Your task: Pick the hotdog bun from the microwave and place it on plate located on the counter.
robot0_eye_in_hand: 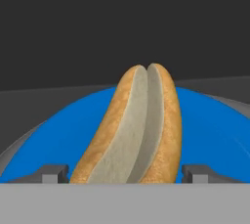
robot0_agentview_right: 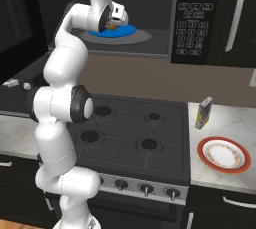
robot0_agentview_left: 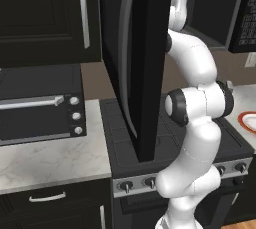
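Hand view: hotdog bun [robot0_eye_in_hand: 132, 130], tan crust, pale split face turned up, is seen lying on a blue dish [robot0_eye_in_hand: 58, 135]. Claw [robot0_eye_in_hand: 126, 174] is spread, one dark fingertip [robot0_eye_in_hand: 53, 173] at each side of the bun's near end; no touch between tip and bread can be made out.

Right base view: microwave [robot0_agentview_right: 150, 13], black, grey inside, keypad at its right side, is mounted above the stove [robot0_agentview_right: 135, 133]. The arm is reached into its cavity, where the blue dish [robot0_agentview_right: 125, 30] is set on a grey turntable [robot0_agentview_right: 142, 36]; the bun is largely hidden behind the hand there. Plate [robot0_agentview_right: 223, 155], white with a red rim, is set on the desk [robot0_agentview_right: 230, 118] near its front edge, right of the stove. A small carton [robot0_agentview_right: 203, 112] is stood behind the plate.

Left base view: microwave door [robot0_agentview_left: 142, 63] is swung open. A smaller oven [robot0_agentview_left: 40, 105] with three knobs is placed on the desk left of the stove.
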Available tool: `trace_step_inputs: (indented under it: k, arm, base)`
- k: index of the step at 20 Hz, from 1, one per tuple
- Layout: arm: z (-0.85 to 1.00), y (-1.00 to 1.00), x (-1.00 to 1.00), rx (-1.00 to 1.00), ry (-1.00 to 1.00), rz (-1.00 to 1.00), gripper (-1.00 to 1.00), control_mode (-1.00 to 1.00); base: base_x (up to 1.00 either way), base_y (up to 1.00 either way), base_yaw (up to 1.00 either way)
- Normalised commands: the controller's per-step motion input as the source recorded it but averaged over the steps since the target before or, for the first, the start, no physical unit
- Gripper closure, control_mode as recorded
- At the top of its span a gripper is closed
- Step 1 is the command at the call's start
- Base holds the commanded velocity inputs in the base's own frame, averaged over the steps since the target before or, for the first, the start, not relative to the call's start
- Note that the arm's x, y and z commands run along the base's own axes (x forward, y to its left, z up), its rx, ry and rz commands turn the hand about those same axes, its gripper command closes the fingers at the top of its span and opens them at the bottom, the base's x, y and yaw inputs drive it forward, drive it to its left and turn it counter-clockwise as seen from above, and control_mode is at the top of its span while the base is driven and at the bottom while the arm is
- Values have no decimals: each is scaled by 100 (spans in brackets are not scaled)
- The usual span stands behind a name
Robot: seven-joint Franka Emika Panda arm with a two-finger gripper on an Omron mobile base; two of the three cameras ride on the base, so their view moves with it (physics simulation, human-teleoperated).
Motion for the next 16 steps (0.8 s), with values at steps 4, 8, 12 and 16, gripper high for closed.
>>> trace_step_inputs:
  k: [4, 8, 12, 16]
  arm:
    - [0, 0, 0, 0, 0, 0, 100, -100]
    - [0, 0, 0, 0, 0, 0, 100, -100]
    - [0, 0, -10, 0, -2, 0, 100, -100]
    - [-1, 0, -54, 0, -16, 0, 100, -100]
  base:
    - [0, 0, 0]
    - [0, 0, 0]
    - [0, 0, 0]
    - [0, 0, 0]
